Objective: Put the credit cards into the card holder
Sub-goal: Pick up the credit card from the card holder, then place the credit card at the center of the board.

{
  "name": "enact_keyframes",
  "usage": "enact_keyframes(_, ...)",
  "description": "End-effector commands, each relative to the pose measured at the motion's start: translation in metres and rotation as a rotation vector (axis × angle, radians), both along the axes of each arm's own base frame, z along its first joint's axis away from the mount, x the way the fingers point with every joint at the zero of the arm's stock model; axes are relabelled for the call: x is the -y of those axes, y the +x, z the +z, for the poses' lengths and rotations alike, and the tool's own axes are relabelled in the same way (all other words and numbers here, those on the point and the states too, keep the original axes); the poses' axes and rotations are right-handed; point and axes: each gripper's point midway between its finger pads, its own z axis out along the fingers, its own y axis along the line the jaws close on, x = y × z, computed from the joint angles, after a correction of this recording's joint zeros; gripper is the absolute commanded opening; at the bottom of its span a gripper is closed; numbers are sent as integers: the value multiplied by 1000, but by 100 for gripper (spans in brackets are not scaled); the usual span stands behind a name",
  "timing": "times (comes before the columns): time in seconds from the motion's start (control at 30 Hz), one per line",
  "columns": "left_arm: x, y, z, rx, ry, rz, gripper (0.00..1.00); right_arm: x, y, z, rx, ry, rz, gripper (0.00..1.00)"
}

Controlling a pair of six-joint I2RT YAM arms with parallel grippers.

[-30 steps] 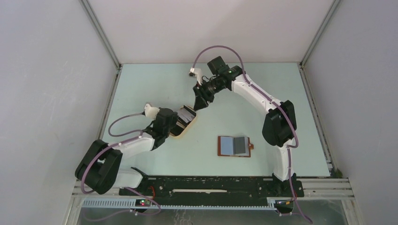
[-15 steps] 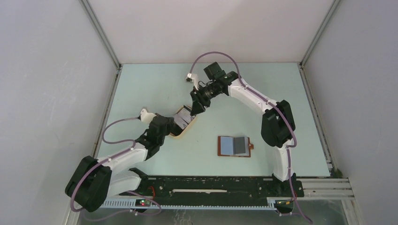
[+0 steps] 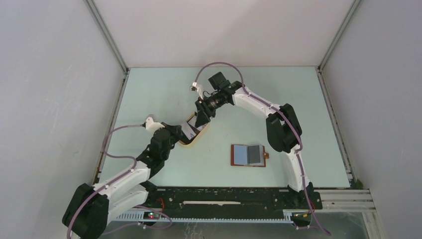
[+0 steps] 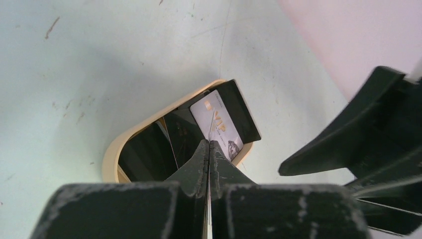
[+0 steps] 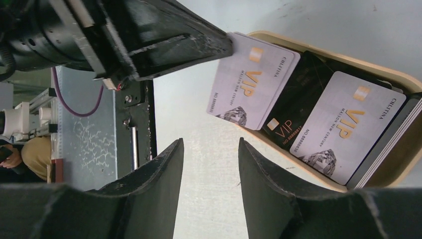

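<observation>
My left gripper (image 4: 209, 143) is shut on the corner of a whitish VIP credit card (image 5: 254, 79), which it holds over the near end of an oval tan tray (image 4: 117, 147). In the left wrist view that card shows only edge-on between the jaws. More credit cards lie in the tray: a black one (image 5: 298, 107) and a whitish one (image 5: 348, 124) on a stack. My right gripper (image 5: 209, 149) hangs open and empty just beside the tray, close to the left fingers. The brown card holder (image 3: 249, 155) lies open on the table to the right, with cards showing in its slots.
Both grippers crowd the tray (image 3: 195, 133) at the table's middle left. The right gripper's fingers (image 4: 348, 134) loom at the right of the left wrist view. Grey walls stand on three sides, and a black rail (image 3: 224, 196) runs along the near edge.
The left arm has drawn back toward the near left with the card in its jaws. The right gripper has swung left and nearer, down toward the tray.
</observation>
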Motion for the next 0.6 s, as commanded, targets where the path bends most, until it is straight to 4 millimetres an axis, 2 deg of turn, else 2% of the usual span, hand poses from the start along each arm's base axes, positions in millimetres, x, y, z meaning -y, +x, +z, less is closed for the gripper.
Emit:
enact_keyframes(0.0,-3,3,15,110,33,-46,0,-12,5,14,-14,46,3,54)
enact_keyframes(0.13,1,3,24,187,15,-102,0,-9,7,17,-17,51,-2,54)
enact_keyframes(0.37,23,-7,50,347,10,-268,0,11,11,30,0,84,-23,57)
enact_keyframes(0.57,31,-13,60,425,1,-343,0,17,15,24,-14,90,-30,63)
